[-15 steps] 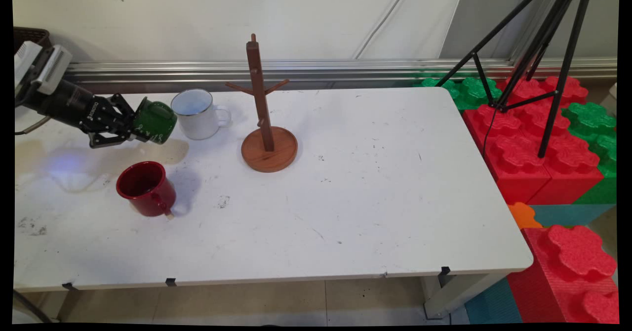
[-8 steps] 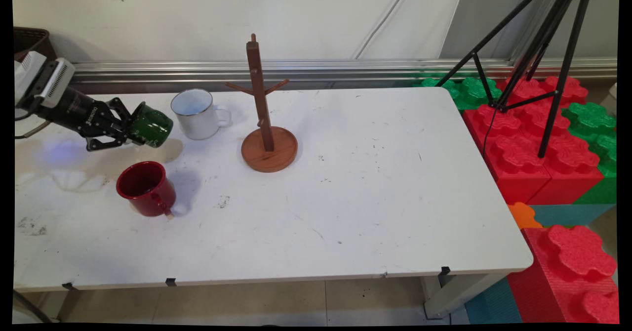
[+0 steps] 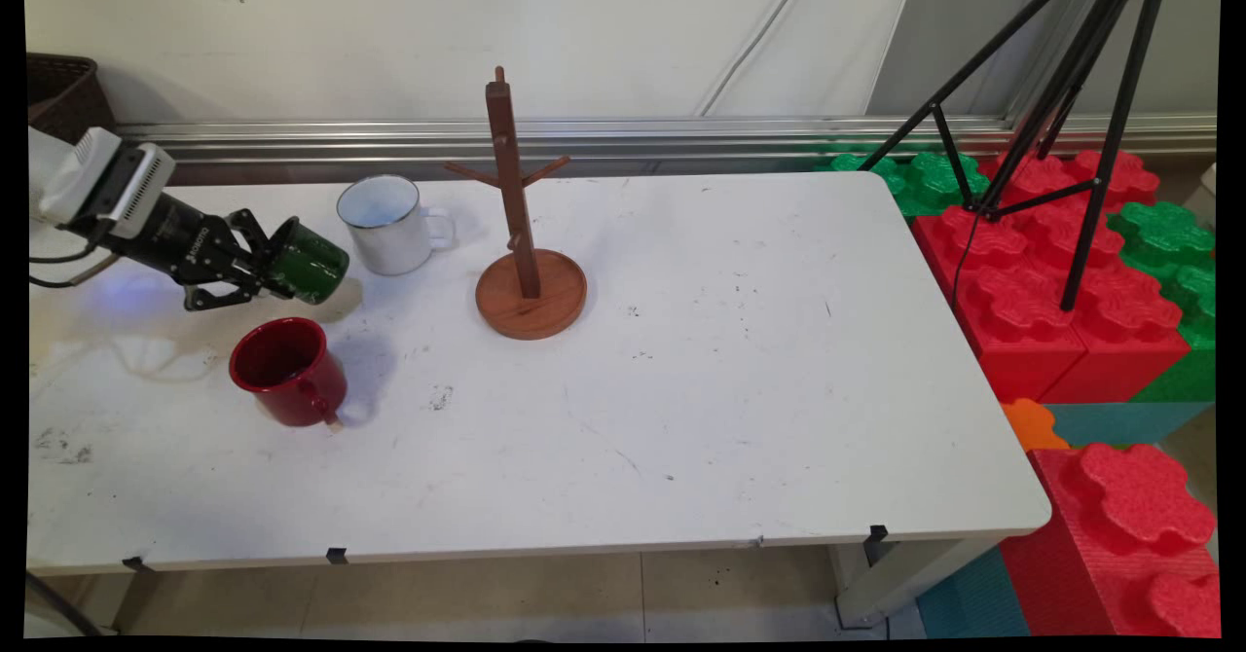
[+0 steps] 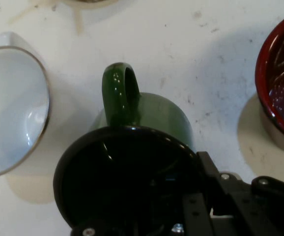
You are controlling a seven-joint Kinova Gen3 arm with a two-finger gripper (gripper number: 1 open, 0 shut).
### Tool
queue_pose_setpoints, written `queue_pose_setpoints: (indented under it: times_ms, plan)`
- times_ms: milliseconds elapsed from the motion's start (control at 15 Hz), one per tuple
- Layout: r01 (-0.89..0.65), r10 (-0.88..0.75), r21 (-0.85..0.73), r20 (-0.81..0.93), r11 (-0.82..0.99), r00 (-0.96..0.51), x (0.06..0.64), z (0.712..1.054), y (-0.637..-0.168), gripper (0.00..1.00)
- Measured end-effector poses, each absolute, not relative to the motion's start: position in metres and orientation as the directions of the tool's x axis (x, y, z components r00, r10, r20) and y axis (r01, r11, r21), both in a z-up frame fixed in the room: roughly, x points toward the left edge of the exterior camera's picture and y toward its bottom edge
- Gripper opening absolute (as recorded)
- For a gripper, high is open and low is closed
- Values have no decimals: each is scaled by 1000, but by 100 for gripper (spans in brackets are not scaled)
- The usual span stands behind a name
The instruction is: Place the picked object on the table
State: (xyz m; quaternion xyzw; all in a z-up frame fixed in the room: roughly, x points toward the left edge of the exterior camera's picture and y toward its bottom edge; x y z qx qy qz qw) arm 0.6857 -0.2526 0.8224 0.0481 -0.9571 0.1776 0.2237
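A: What's in my gripper (image 3: 265, 268) right now?

B: The green mug (image 3: 310, 261), pinched at the rim and tipped on its side, handle up, low over the table's (image 3: 740, 389) far left corner.

A: I judge a slow, level wrist is best. There's little room here.

B: Agreed: the white enamel mug (image 3: 387, 224) is just beside, the red mug (image 3: 288, 370) nearer the front edge, the wooden mug tree (image 3: 521, 234) further right.

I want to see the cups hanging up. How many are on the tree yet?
None yet: the tree has bare pegs. The gripper holds the green cup tipped above the table. The white cup and red cup stand on the table.
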Motion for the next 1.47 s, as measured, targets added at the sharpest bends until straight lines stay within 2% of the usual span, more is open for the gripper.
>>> queue_pose_setpoints:
  times_ms: [1200, 1267, 1467]
  plan:
    - [-159, -28, -311, 388, 937, -921, 676, 790, -264, 0]
    - [-159, -27, -311, 388, 937, -921, 675, 789, -265, 100]
    - [-156, -24, -313, 388, 937, -922, 675, 789, -267, 100]
